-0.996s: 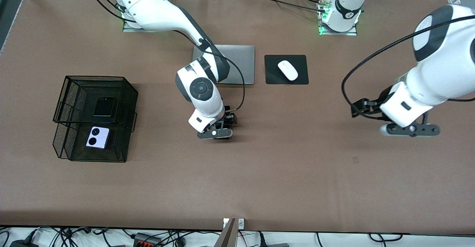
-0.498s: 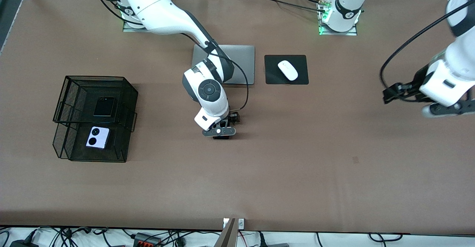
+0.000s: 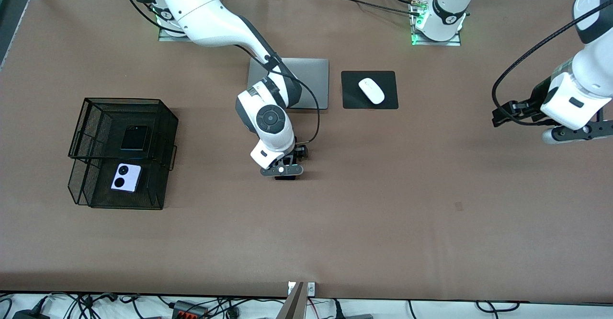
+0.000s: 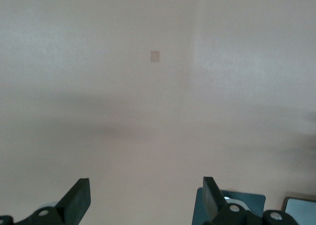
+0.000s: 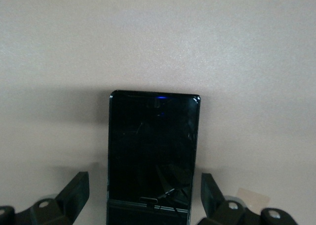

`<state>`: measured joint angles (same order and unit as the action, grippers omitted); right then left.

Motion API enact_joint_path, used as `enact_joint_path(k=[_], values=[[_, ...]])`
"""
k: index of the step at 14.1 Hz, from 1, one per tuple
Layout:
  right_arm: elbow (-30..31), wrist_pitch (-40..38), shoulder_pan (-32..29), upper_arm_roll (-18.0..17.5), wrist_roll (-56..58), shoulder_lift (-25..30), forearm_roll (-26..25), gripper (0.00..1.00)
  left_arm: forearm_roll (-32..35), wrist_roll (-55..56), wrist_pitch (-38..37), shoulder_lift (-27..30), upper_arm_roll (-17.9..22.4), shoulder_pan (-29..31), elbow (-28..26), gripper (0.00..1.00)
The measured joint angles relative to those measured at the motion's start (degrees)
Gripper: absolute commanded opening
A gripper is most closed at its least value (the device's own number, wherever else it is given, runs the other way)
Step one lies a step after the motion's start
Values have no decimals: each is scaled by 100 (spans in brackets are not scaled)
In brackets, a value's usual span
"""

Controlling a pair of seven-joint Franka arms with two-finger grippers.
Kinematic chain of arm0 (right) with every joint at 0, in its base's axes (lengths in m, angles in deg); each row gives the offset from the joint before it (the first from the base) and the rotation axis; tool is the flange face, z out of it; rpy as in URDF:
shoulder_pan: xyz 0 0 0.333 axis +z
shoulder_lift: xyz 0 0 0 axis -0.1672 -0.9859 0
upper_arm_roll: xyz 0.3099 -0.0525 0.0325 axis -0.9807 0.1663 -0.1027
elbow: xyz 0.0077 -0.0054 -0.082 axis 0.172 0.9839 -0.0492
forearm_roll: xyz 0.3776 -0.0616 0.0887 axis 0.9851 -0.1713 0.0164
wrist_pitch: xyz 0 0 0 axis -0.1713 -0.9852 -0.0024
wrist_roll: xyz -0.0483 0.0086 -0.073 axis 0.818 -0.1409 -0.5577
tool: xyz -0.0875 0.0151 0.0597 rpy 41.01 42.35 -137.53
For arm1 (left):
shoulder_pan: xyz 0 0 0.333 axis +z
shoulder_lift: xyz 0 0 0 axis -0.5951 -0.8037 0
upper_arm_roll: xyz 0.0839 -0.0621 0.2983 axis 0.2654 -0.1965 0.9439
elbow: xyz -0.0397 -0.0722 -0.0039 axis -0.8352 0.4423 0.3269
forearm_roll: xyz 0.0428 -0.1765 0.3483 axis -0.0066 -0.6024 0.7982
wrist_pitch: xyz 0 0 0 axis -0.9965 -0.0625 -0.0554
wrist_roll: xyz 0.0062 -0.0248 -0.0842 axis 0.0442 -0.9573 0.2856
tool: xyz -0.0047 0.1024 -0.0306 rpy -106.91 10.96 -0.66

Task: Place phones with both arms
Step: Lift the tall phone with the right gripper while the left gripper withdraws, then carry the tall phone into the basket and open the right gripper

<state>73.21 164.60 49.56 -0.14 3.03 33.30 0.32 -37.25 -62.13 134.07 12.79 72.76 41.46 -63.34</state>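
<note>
Brown tabletop (image 3: 383, 213): my right gripper (image 5: 143, 195) hangs low mid-table, jaws spread astride the slab phone (image 5: 153, 156). Left gripper (image 4: 143, 198) waits spread at its end. Two phones lie in the basket (image 3: 165, 118).

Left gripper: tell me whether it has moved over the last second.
Yes. The left gripper has swung away from the mouse pad, toward the left arm's end of the table.

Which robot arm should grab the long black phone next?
The right one, probably. Its pincer is open, one finger either side of the long black phone lying on the table. The left pincer hangs open over bare table at the left arm's end.
</note>
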Motion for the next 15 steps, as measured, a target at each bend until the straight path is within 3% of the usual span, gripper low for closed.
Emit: enact_joint_path(k=[13, 15], values=[[0, -14, 16, -8, -76, -123, 4, 100, 0, -203, 244, 90, 105, -111, -124, 100], [0, -17, 17, -30, -76, -123, 4, 93, 0, -208, 258, 96, 157, -201, -124, 100]])
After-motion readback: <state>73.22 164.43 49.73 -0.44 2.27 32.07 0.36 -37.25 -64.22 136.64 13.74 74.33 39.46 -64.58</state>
